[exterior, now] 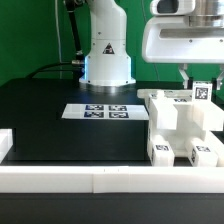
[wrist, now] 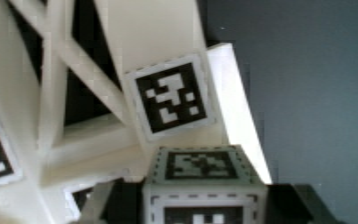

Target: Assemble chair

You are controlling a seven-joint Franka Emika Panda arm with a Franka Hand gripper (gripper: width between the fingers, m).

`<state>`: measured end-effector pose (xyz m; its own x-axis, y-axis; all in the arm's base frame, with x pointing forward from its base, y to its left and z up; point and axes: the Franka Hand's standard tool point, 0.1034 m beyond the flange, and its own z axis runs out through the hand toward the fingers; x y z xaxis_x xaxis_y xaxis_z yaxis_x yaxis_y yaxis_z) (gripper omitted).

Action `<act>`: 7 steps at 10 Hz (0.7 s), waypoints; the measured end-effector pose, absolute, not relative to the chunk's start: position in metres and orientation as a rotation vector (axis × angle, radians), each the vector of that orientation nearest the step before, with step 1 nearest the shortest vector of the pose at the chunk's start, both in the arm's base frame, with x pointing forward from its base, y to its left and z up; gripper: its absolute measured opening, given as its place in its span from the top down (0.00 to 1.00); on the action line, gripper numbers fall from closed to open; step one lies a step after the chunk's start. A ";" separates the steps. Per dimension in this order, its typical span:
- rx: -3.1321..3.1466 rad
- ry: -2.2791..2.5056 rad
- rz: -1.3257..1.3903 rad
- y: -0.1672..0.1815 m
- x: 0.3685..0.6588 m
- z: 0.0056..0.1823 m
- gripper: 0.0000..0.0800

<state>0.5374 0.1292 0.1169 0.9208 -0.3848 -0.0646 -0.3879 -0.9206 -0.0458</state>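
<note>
My pincer (exterior: 192, 80) hung just above the chair (exterior: 183, 128), and it was partly open, gripping a tagged part.

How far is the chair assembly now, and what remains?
Several white parts already stand joined as the chair against the border rail. The claw is over its top at a tagged part; it grips that part. What remains cannot be told.
</note>
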 end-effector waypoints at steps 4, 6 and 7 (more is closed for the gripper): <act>-2.931 0.976 0.095 0.130 0.537 0.117 0.64; -2.861 1.172 0.101 0.131 0.537 0.117 0.64; -2.830 1.247 0.103 0.131 0.537 0.117 0.64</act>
